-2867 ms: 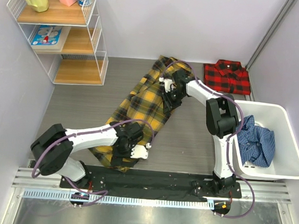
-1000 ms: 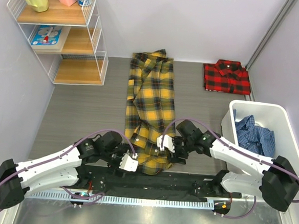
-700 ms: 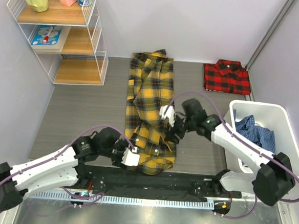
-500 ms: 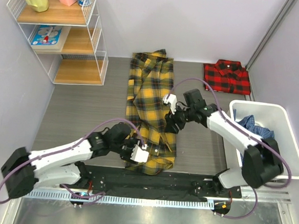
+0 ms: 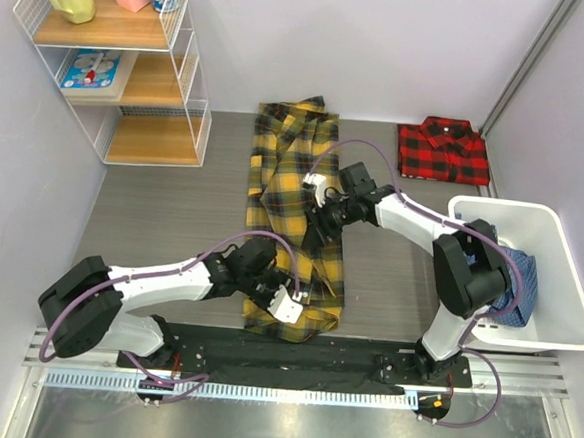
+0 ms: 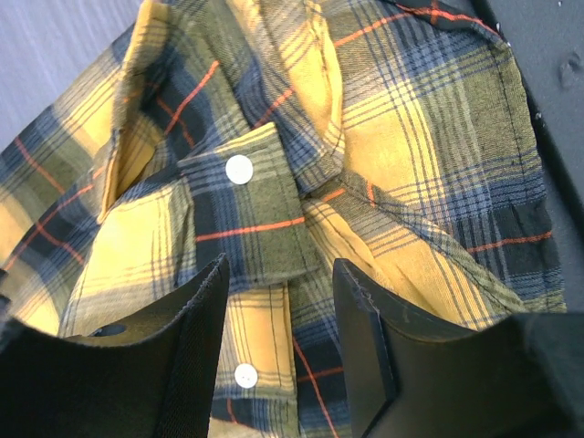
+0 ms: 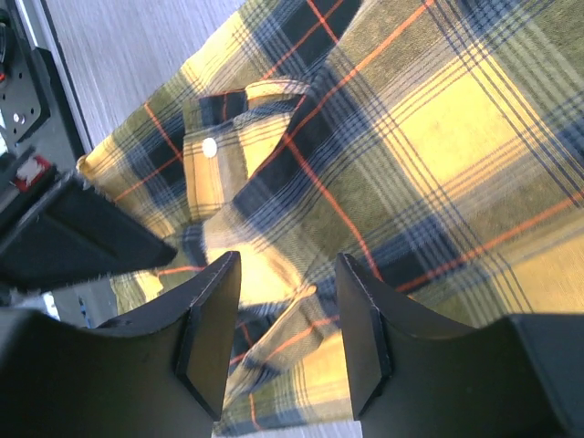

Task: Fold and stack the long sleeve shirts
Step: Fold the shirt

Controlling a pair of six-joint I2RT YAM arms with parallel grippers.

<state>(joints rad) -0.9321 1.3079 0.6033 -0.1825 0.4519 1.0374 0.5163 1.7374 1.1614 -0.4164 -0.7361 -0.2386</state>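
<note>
The yellow plaid shirt (image 5: pixel 295 179) lies lengthwise down the table's middle as a long narrow strip, its near end rumpled with a sleeve cuff on top. My left gripper (image 5: pixel 284 301) is open and empty just above that near end; the cuff with white buttons (image 6: pixel 239 169) shows between its fingers. My right gripper (image 5: pixel 309 232) is open and empty over the shirt's middle, with plaid cloth (image 7: pixel 438 155) and a cuff below it. The red-and-black shirt (image 5: pixel 443 149) lies folded at the far right.
A white bin (image 5: pixel 555 328) holding a blue plaid garment (image 5: pixel 513 280) stands at the right. A wire shelf unit (image 5: pixel 113 56) with wooden shelves stands at the far left. A black mounting plate (image 5: pixel 302 355) runs along the near edge.
The shirt went from slanted to straight. My right gripper has moved from the shirt's near end up to its middle. My left gripper has moved right onto the near end.
</note>
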